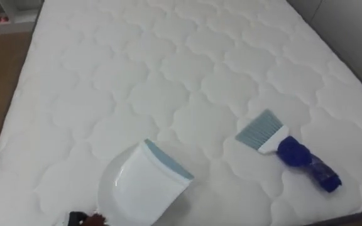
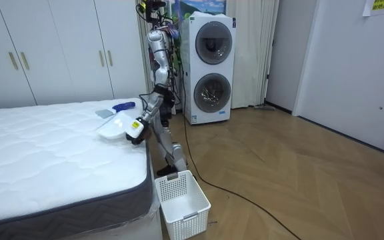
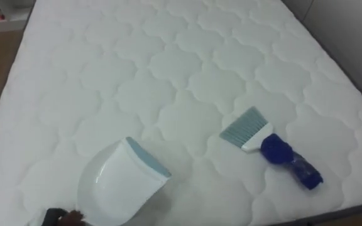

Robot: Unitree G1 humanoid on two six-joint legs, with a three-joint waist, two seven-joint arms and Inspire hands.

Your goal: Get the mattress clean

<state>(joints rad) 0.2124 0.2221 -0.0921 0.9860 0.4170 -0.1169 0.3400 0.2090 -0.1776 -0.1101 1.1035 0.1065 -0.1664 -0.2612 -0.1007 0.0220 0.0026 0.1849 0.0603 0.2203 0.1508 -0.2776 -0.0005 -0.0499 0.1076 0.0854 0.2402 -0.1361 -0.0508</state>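
Observation:
A white quilted mattress [image 1: 168, 81] spreads out before me. A white dustpan [image 1: 140, 185] with a pale blue lip sits low at the near left, its mouth pointing toward the far right. My left hand [image 1: 80, 218] grips its handle at the bottom edge, and the room view shows that hand [image 2: 135, 129] holding the dustpan [image 2: 114, 125] just over the bed's near side. A hand brush [image 1: 288, 147] with a blue handle and grey-blue bristles lies loose on the mattress to the right, bristles toward the dustpan. In the room view the brush [image 2: 120, 105] lies further along the bed.
I stand at the bed's short end near its corner. A white slatted basket [image 2: 182, 197] stands on the wooden floor by the bed's foot corner. Stacked washing machines [image 2: 209, 67] are behind me, wardrobes [image 2: 59, 50] beyond the bed.

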